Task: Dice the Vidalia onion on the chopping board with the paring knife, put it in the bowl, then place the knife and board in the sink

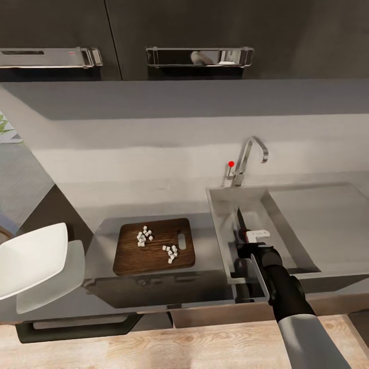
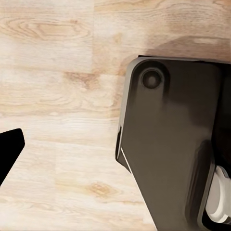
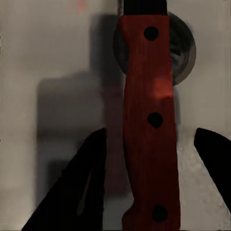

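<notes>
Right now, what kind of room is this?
Most likely a kitchen: a steel sink with a bent tap is set into a grey countertop, and a chopping board carrying diced onion lies beside it. Dark cupboards hang above.

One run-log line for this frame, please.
right gripper: open, over sink | knife: between fingers, above drain | diced onion: on board, not in bowl | left gripper: state unclear

We see open countertop [image 1: 205, 246] between chopping board [image 1: 154, 246] and sink [image 1: 307, 225]; tap [image 1: 250, 159] stands behind sink.
</notes>
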Controlling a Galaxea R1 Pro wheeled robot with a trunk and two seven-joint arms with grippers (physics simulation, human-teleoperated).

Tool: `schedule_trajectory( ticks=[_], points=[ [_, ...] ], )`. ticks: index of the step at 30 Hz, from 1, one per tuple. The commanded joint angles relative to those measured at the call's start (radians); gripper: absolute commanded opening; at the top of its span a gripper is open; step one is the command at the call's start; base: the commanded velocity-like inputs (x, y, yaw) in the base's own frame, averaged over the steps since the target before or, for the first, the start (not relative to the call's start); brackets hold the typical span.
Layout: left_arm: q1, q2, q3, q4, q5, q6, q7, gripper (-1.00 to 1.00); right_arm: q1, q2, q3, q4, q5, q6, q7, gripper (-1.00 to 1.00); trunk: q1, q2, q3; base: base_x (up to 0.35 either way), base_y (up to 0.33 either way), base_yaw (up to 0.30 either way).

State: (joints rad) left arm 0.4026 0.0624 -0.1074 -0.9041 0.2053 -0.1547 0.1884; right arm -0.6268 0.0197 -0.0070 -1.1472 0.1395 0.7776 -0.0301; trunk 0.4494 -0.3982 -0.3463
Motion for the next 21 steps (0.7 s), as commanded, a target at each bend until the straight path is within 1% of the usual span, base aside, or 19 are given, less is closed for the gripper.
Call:
schedule_trajectory(
  ticks=[1, 3, 5, 11, 14, 16, 18, 19, 21],
  points=[
    [0.0, 0.002, -0.006, -0.001, 0.009, -0.003, 0.008, 1.0, -0.001, 0.0, -0.001, -0.001, 0.006, 0.005, 0.014, 1.0, 0.001, -0.002, -0.002, 0.0, 0.0, 0.0],
    [0.0, 0.002, -0.006, -0.001, 0.009, -0.003, 0.008, 1.0, -0.001, -0.003, -0.001, -0.002, 0.007, 0.006, 0.07, 1.0, 0.001, -0.002, -0.002, 0.0, 0.0, 0.0],
    [0.0, 0.002, -0.007, -0.001, 0.009, -0.003, 0.008, 1.0, -0.001, -0.006, -0.002, -0.002, 0.008, 0.006, 0.104, 1.0, 0.001, -0.002, -0.002, 0.0, 0.0, 0.0],
    [0.0, 0.001, -0.006, -0.001, 0.009, -0.003, 0.008, 1.0, -0.001, -0.008, -0.003, -0.005, 0.013, 0.005, 0.116, 1.0, 0.001, -0.002, -0.002, 0.0, 0.0, 0.0],
    [0.0, 0.002, -0.006, -0.001, 0.009, -0.003, 0.008, 1.0, -0.001, -0.01, -0.008, -0.037, 0.015, 0.008, 0.115, 1.0, 0.001, -0.002, -0.002, 0.0, 0.0, 0.0],
    [0.001, 0.001, -0.006, -0.001, 0.009, -0.003, 0.008, 1.0, -0.001, -0.01, -0.008, -0.11, 0.016, 0.02, 0.114, 1.0, 0.001, -0.002, -0.002, 0.0, 0.0, 0.0],
    [0.0, 0.001, -0.006, -0.001, 0.009, -0.003, 0.008, 1.0, -0.001, -0.01, -0.007, -0.2, 0.017, 0.077, 0.114, 1.0, 0.001, -0.002, -0.002, 0.0, 0.0, 0.0],
    [0.0, 0.002, -0.006, -0.001, 0.009, -0.003, 0.008, 1.0, -0.001, -0.01, -0.007, -0.262, 0.017, 0.125, 0.114, 1.0, 0.001, -0.002, -0.002, 0.0, 0.0, 0.0],
    [0.001, 0.001, -0.006, -0.001, 0.009, -0.003, 0.008, 1.0, -0.001, -0.009, -0.007, -0.355, 0.017, 0.178, 0.114, 1.0, 0.001, -0.002, -0.002, 0.0, 0.0, 0.0]
  ],
)
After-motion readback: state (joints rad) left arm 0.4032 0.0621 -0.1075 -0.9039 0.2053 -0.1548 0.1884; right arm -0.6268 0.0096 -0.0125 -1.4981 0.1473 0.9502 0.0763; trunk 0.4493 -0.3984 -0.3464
